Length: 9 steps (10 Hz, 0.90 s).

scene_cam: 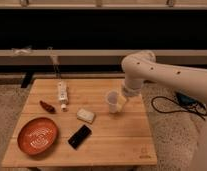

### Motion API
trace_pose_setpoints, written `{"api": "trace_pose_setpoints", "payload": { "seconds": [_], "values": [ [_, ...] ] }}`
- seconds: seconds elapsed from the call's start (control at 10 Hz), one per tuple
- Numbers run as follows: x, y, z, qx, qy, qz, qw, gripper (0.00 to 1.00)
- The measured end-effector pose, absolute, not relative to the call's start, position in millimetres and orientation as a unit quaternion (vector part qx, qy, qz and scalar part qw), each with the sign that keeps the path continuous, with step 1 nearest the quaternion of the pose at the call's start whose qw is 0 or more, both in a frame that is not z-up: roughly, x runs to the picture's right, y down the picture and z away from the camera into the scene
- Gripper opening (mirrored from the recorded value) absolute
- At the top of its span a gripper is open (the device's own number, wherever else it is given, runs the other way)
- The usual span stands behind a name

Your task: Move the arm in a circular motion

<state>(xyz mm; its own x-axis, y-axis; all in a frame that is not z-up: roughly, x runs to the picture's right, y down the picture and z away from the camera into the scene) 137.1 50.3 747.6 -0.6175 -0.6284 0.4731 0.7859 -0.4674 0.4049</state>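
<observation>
The arm (167, 72) is cream-white with thick tubular segments and small dark holes. It reaches in from the right edge of the camera view, and its rounded elbow (138, 64) hangs over the back right part of the wooden table (117, 145). From the elbow it bends down to the narrow pale gripper (122, 101), which is well above the table's right half, beside a pale translucent cup (112, 101) in the view. Whether it touches the cup cannot be told.
On the table stand a red-orange bowl (37, 135) at front left, a black phone (79, 136), a small white block (86, 115), a white stick-shaped item (62, 92) and a small dark red object (47, 106). A black cable (164, 106) lies on the floor at right.
</observation>
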Motion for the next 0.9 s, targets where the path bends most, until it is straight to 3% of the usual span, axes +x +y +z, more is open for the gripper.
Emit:
{"api": "trace_pose_setpoints", "payload": {
  "seconds": [0.5,0.9],
  "values": [
    [93,-48,817,-0.122,-0.268,-0.865,0.406,0.8],
    [4,-75,837,-0.093,-0.265,-0.894,0.35,0.8]
  ]
}}
